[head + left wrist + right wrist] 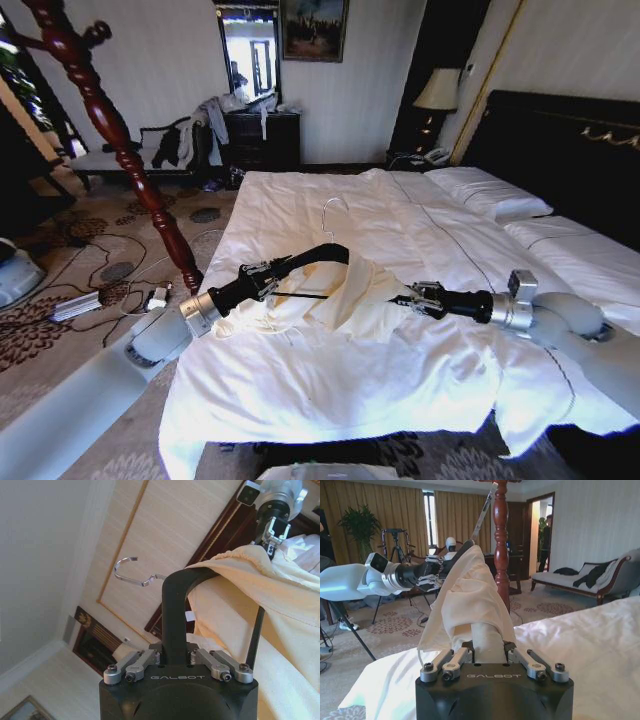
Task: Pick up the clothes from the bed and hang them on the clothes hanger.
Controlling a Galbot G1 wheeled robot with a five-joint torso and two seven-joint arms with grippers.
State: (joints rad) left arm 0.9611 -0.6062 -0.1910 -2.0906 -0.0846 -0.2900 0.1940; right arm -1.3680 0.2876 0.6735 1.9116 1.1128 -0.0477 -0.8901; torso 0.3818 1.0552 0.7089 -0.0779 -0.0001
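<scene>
Above the white bed (450, 380), my left gripper (272, 276) is shut on one shoulder of the black clothes hanger (318, 254), whose silver hook (334, 209) points upward. The left wrist view shows the hanger's arm (175, 610) clamped in that gripper (175, 652). The cream clothes (345, 300) drape over the hanger's other shoulder and sag onto the quilt. From the right, my right gripper (410, 297) is shut on a bunched fold of the clothes (470, 595), seen close in the right wrist view (487, 652).
A reddish-brown wooden pole (110, 130) stands at the bed's left corner. Cables and a power strip (75, 305) lie on the carpet beside it. A bench with dark garments (180, 145) and a dresser (262, 140) stand at the far wall.
</scene>
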